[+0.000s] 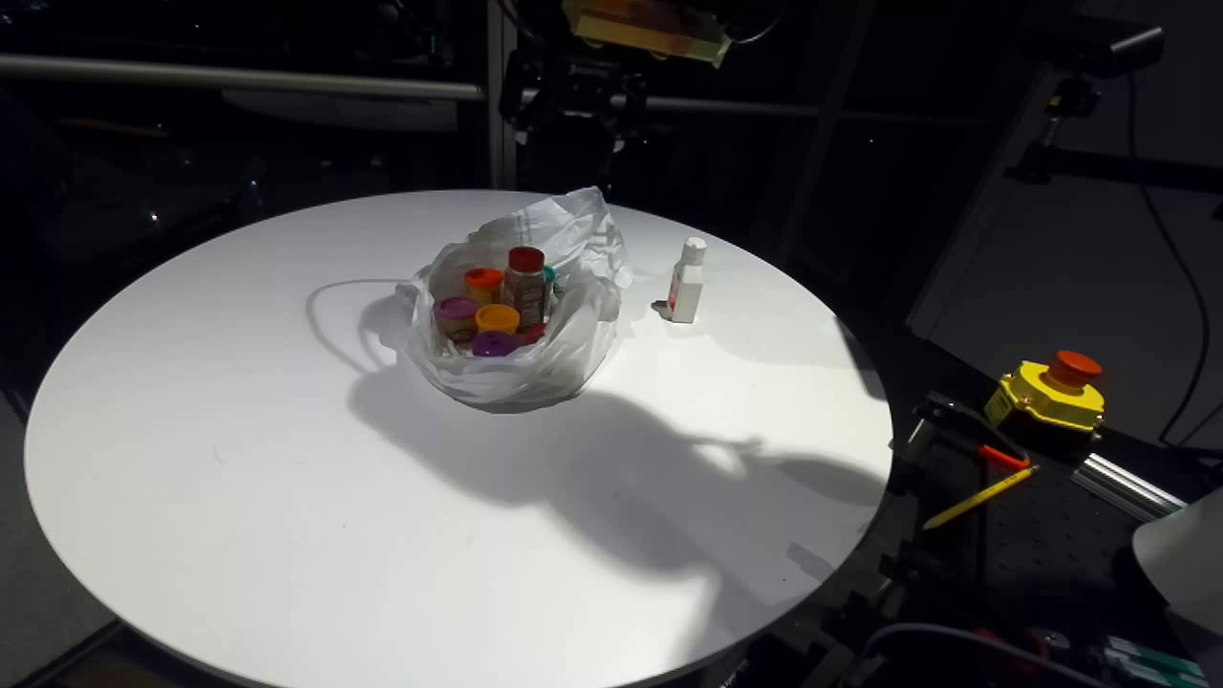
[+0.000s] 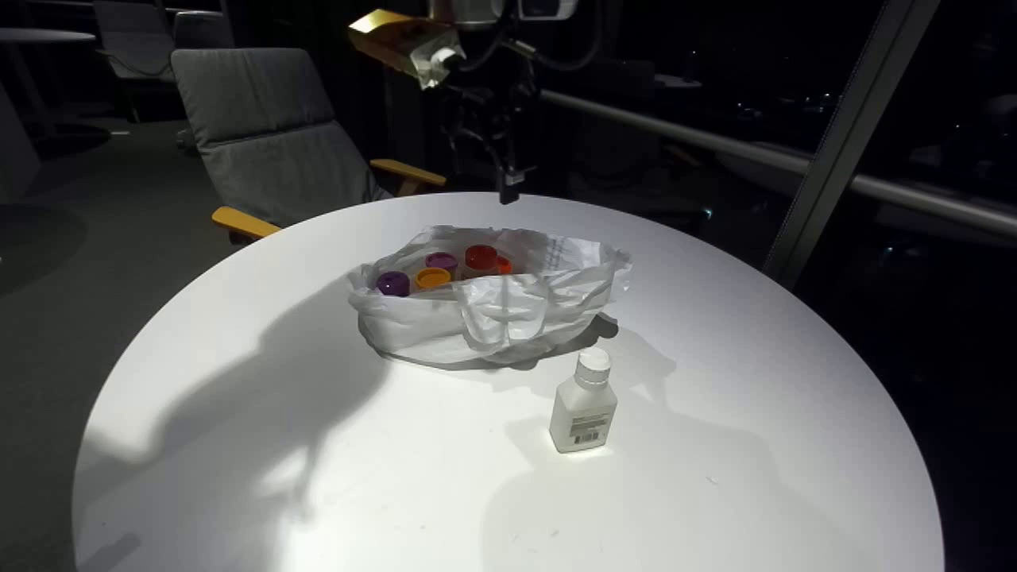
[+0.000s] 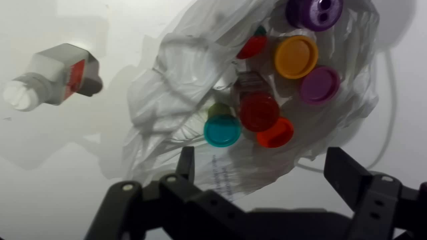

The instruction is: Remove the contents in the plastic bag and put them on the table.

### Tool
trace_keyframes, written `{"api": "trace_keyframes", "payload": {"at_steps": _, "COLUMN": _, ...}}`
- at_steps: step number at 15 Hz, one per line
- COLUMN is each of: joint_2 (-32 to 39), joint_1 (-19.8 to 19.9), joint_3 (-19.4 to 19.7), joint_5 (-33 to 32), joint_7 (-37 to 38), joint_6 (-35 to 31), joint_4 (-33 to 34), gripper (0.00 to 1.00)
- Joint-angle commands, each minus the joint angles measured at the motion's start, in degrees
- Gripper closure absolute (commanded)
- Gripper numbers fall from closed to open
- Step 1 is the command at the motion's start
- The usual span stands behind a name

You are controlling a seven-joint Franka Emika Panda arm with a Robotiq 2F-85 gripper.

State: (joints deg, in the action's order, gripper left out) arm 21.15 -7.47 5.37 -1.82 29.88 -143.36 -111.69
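Plastic bag sits open on round white bench; inside: red-capped bottle, teal-lidded pot, orange-red-lidded pot, yellow-lidded pot, magenta-lidded pot and purple container with two holes in its top. Fingers spread wide, raised clear of the bag in both exterior views. White bottle upright on bench, outside the bag; in an exterior view, right of it. Farther right there, off the bench: yellow emergency-stop box, yellow pencil near it.

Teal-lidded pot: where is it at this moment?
In the wrist view, the teal-lidded pot is near the middle of the picture, inside the plastic bag, just left of the red-capped bottle. The orange-red-lidded pot is farther right.
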Motion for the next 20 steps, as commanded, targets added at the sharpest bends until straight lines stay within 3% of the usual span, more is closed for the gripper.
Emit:
{"api": "trace_keyframes", "payload": {"at_steps": 1, "joint_2": 8.0, "joint_1": -2.53, "joint_3": -1.49, "joint_5": -0.94, "joint_7": 1.0, "joint_6": -2.95, "joint_4": 8.56, "gripper": 0.0}}
{"api": "trace_keyframes", "payload": {"at_steps": 6, "joint_2": 17.71, "joint_1": -5.84, "joint_3": 1.24, "joint_5": -2.44, "joint_7": 2.39, "joint_6": -0.58, "joint_4": 19.22, "gripper": 0.0}}
{"api": "trace_keyframes", "payload": {"at_steps": 12, "joint_2": 21.06, "joint_1": -8.33, "joint_3": 7.28, "joint_5": -6.21, "joint_7": 7.44, "joint_6": 0.96, "joint_4": 24.18, "gripper": 0.0}}
{"api": "trace_keyframes", "payload": {"at_steps": 15, "joint_2": 20.27, "joint_1": -7.04, "joint_3": 6.59, "joint_5": -5.72, "joint_7": 6.57, "joint_6": 4.35, "joint_4": 24.24, "gripper": 0.0}}
{"api": "trace_keyframes", "payload": {"at_steps": 20, "joint_2": 21.14, "joint_1": -3.49, "joint_3": 1.29, "joint_5": -2.28, "joint_7": 0.92, "joint_6": 9.87, "joint_4": 24.96, "gripper": 0.0}}
